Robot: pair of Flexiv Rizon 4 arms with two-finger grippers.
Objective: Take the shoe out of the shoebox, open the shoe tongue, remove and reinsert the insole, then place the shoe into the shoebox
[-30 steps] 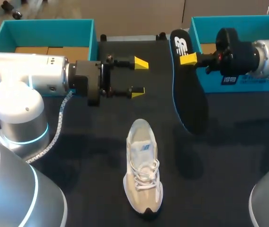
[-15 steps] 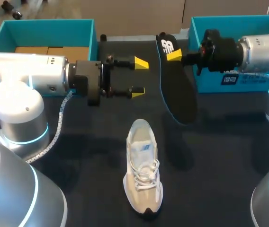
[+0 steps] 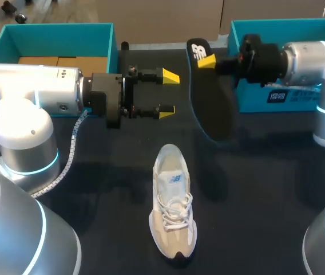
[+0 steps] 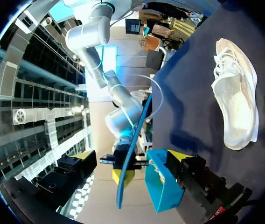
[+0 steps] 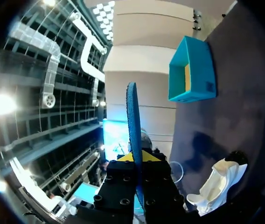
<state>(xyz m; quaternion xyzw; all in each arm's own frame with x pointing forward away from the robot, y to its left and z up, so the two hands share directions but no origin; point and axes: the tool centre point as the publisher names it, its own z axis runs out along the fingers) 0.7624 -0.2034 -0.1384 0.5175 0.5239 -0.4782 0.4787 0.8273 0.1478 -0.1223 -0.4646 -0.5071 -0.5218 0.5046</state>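
Note:
A white shoe [image 3: 174,213] lies on the dark table [image 3: 265,183], heel toward the boxes, also seen in the left wrist view [image 4: 237,98] and the right wrist view [image 5: 216,184]. My right gripper [image 3: 207,61] is shut on the heel end of a black insole [image 3: 213,103], which hangs above the table past the shoe's heel. Edge-on, the insole [image 5: 132,116] rises from between the right fingers. My left gripper [image 3: 168,93] stands open just left of the insole, nothing between its fingers. From the left wrist the insole [image 4: 133,154] shows as a thin blue edge ahead.
An open teal shoebox [image 3: 56,37] stands at the back left behind my left arm. A second teal box [image 3: 282,40] stands at the back right under my right arm. Bare table lies on both sides of the shoe.
My right arm has carried the insole leftward, from in front of the right box to close beside the open left gripper. Left arm and shoe have not moved.

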